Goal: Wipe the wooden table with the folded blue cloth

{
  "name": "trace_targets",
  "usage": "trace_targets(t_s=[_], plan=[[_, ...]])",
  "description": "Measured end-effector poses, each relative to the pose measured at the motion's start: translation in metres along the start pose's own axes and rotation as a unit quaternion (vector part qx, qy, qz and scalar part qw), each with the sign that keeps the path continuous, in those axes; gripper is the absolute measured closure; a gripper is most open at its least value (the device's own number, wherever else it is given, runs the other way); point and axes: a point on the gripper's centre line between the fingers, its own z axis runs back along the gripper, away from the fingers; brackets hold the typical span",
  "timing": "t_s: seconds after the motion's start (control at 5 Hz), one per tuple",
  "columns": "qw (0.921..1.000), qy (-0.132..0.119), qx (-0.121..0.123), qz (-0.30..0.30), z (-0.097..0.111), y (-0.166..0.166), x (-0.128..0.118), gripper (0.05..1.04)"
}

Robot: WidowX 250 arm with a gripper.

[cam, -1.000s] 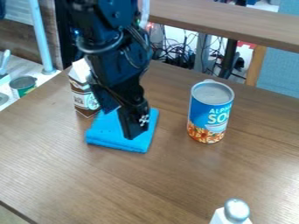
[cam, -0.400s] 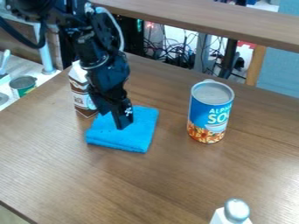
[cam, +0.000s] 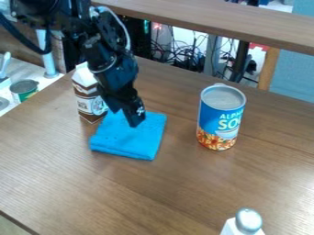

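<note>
Carton (cam: 89, 97) upright by the table's (cam: 202, 193) left edge, just beside the cloth (cam: 126, 142); can (cam: 219, 121) upright toward the far edge, contents hidden; silver-topped bottle (cam: 248, 222) at the near edge. Cloth folded nearly square, near the far-left corner, no clear long axis. Gripper (cam: 129, 118) over its far part; whether released or clenched, I cannot tell.

Black arm (cam: 111, 64) of chunky jointed segments; small white marks (cam: 140, 111) on the black gripper (cam: 134, 123), thick black cable (cam: 19, 40) and thin pale tube (cam: 126, 30) above the gripper
</note>
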Motion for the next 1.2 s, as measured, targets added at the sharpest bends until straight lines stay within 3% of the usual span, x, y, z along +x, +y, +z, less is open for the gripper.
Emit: trace_targets(t_s=[0.4, 0.6, 1.2], plan=[[0.9989, 0.032, 0.033, -0.001, -0.027, 0.000, 0.003, 0.083], [0.9982, 0.050, 0.034, 0.007, -0.038, 0.002, -0.004, 0.083], [0.9960, 0.087, 0.006, -0.015, -0.035, -0.044, -0.024, 0.083]])
